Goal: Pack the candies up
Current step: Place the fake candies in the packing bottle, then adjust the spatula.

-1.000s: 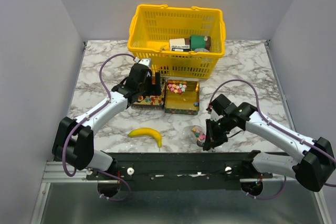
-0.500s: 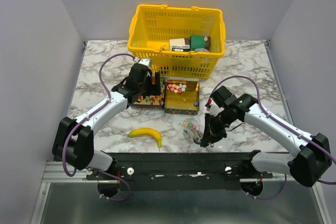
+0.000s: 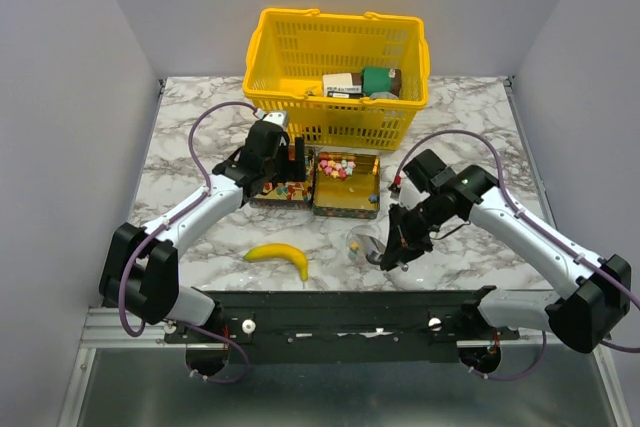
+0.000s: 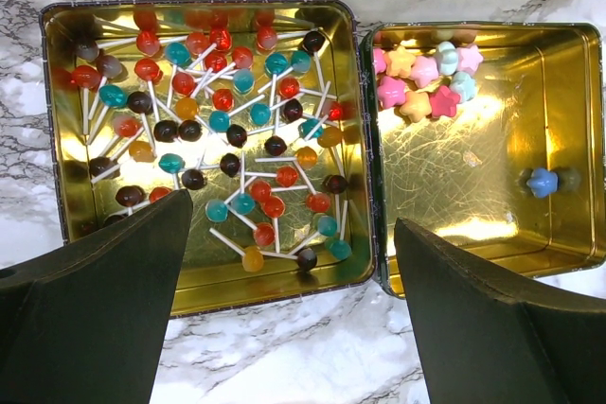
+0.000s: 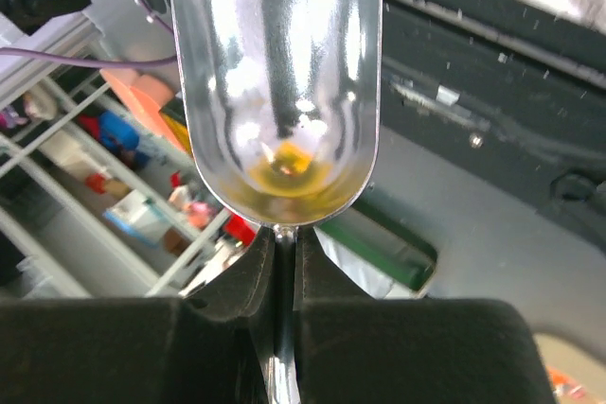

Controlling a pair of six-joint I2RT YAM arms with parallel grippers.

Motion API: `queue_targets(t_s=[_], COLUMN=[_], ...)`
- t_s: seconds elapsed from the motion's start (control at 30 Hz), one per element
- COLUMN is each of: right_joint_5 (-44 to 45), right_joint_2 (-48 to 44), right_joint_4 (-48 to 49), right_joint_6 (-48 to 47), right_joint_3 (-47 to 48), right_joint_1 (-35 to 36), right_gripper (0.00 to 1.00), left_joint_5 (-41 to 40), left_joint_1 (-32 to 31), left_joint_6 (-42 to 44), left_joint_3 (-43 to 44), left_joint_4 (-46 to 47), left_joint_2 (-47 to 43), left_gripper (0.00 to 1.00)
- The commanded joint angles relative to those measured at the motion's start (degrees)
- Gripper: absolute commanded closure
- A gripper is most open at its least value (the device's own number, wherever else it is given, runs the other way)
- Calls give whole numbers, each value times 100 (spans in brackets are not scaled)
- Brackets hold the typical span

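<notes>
Two open gold tins lie side by side below the basket. The left tin (image 4: 66, 196) holds several lollipops (image 4: 218, 130). In the right tin (image 4: 568, 120) are the candies (image 4: 426, 78), small pink, orange and pale blue stars bunched at its far left, with one blue star (image 4: 542, 182) apart; from above they show as the candies (image 3: 338, 167). My left gripper (image 4: 294, 328) hangs open over the tins' near edge, seen from above as the left gripper (image 3: 290, 162). My right gripper (image 3: 392, 252) is shut on the handle of a shiny metal scoop (image 3: 364, 244). The scoop (image 5: 275, 73) shows reflections and a small yellow-orange bit above the right gripper (image 5: 284, 262).
A yellow basket (image 3: 335, 117) with boxes (image 3: 345, 85) stands behind the tins. A banana (image 3: 280, 255) lies on the marble left of the scoop. The black rail (image 3: 330, 322) with the arm bases runs along the near edge.
My right arm has lifted the scoop. The coloured bits seen at the scoop earlier no longer all show. The left arm has stayed put.
</notes>
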Motion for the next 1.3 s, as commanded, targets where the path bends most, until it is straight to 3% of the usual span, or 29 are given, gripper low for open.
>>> queue_targets(t_s=[0.0, 0.13, 0.3, 0.47, 0.77, 1.1, 1.27], right_joint_5=[444, 874, 1542, 1876, 2167, 2825, 2984], right_joint_2=[23, 23, 304, 690, 1078, 823, 849], right_joint_4=[-202, 62, 273, 300, 45, 80, 221], right_joint_6=[-412, -579, -1053, -1816, -2512, -2504, -2434], right_joint_3=[413, 474, 816, 1484, 2276, 2478, 2539], right_joint_1=[-35, -26, 149, 343, 764, 826, 826], right_gripper=[99, 99, 99, 99, 99, 99, 99], left_joint_5=[956, 2688, 3651, 4293, 4119, 3837, 3705], left_joint_1=[20, 20, 19, -138, -517, -657, -701], left_joint_6=[203, 283, -155, -166, 415, 783, 802], left_joint_3=[-6, -234, -297, -138, 64, 336, 424], left_joint_4=[334, 1038, 1670, 1708, 978, 249, 134], left_joint_2=[-200, -419, -429, -165, 72, 459, 582], left_gripper=[1, 1, 1, 3, 8, 23, 26])
